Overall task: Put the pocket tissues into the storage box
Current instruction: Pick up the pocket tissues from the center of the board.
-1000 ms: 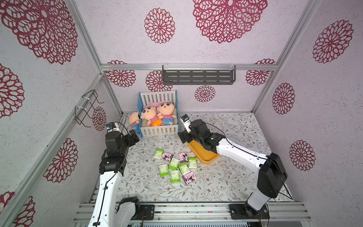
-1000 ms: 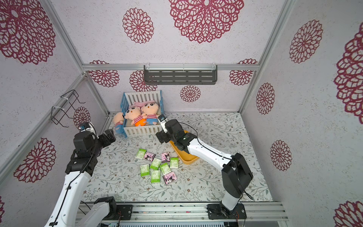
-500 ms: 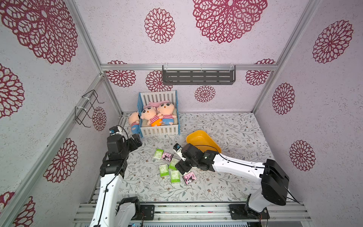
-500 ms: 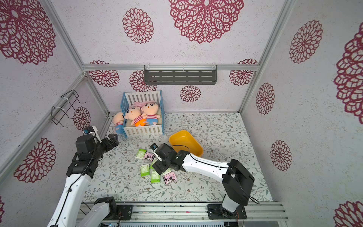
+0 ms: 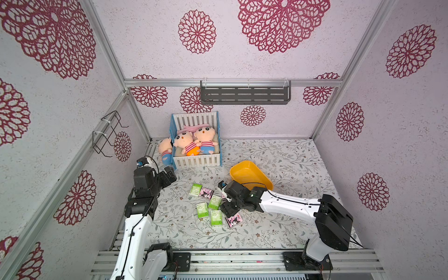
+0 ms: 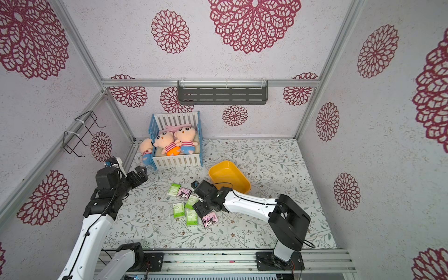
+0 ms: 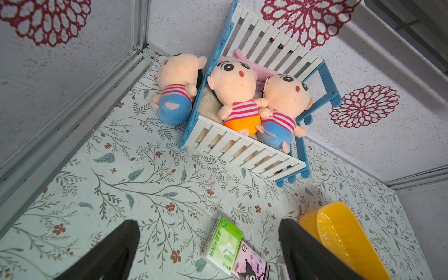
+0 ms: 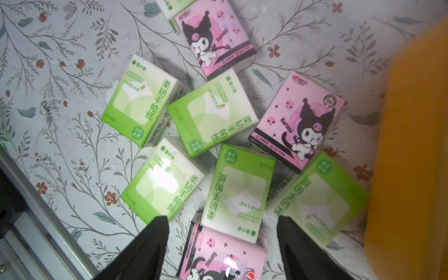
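jaws of the right gripper (image 8: 221,219) stand at a middling gap, black tips low over the heap, nothing clamped btw them. they straddle the end of one green-and-white packet (image 8: 238,191) and a pink packet w/ black cartoon figure (image 8: 221,257); can't tell if a tip touches either.

the pocket tissues (image 5: 202,209), small soft rectangular film-wrapped packets, lie flat in a loose cluster on the floral-print tabletop (image 5: 278,157), several edge to edge. none shows inside the shallow yellow plastic tub w/ rounded corners (image 5: 248,173), which sits just beside the heap, behind the right wrist.

handling, my guess: light, squashy, wrap prob slick, so a packet may slide or buckle under a hard pinch. best taken across the short sides at mid-body, jaws only a bit wider than the packet; neighbours sit so close that a tip could drag a second one.

left gripper (image 7: 207,221): jaws wide, empty, raised near the white-slatted blue-sided crate of plush dolls (image 5: 196,161), well apart from the heap.
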`<control>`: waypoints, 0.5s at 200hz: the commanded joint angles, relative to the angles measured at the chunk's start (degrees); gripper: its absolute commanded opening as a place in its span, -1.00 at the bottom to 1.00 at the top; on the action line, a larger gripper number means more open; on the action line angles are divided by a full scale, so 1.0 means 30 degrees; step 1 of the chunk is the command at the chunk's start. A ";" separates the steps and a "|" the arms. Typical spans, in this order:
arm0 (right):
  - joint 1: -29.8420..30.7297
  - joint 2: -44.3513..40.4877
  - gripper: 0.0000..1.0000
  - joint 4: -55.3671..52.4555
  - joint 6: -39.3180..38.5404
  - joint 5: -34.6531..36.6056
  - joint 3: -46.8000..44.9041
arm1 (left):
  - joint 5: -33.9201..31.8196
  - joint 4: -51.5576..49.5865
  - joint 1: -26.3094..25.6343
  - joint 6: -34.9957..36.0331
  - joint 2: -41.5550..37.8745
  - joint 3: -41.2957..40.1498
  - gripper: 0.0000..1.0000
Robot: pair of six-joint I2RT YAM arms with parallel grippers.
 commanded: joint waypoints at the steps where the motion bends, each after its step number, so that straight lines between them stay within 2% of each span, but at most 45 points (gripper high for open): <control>1: -0.0069 0.0341 0.55 -0.0287 0.0795 0.0033 0.0425 | 0.0185 0.0056 -0.0175 -0.0160 -0.0015 -0.0187 0.94; 100: -0.0060 0.2125 0.59 -0.0584 0.0844 0.0952 0.1159 | 0.0130 -0.0112 -0.0229 -0.0128 -0.0090 -0.0275 0.94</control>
